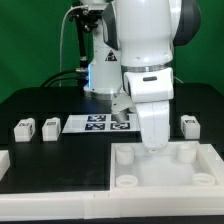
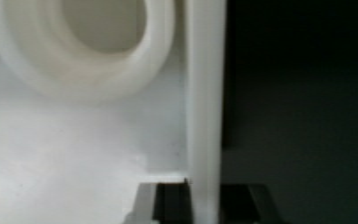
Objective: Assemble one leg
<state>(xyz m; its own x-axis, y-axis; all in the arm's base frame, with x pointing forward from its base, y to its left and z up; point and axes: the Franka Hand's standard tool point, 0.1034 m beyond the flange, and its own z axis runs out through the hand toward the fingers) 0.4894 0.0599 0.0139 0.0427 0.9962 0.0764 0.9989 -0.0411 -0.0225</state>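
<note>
Gripper (image 1: 150, 143): narrow. In the wrist view one finger stands on each face of the tray's rear wall with no gap visible. Judged clamped on that wall; it carries no leg.
Tray (image 1: 160, 200): nearest the exterior camera, flat on the table (image 1: 40, 100), open side up.
Socket (image 2: 51, 75): round and empty, just inside the wall beside the gripper. The other corner sockets visible in the exterior view also hold nothing.
Leg (image 1: 190, 124): loose on the table just behind the tray, toward the exterior view's right of the gripper. Near it, not touching. Closest of the loose legs.
Leg axis: too small to tell which way the long axis points; the tag face is turned toward the exterior camera.
Spare legs (image 1: 22, 128): two side by side, well apart toward the exterior view's left.
Marker board (image 1: 95, 123): behind the gripper, between the spare legs and the leg.
Next move (judgement): release the wall, lift, travel toward the exterior view's right.
</note>
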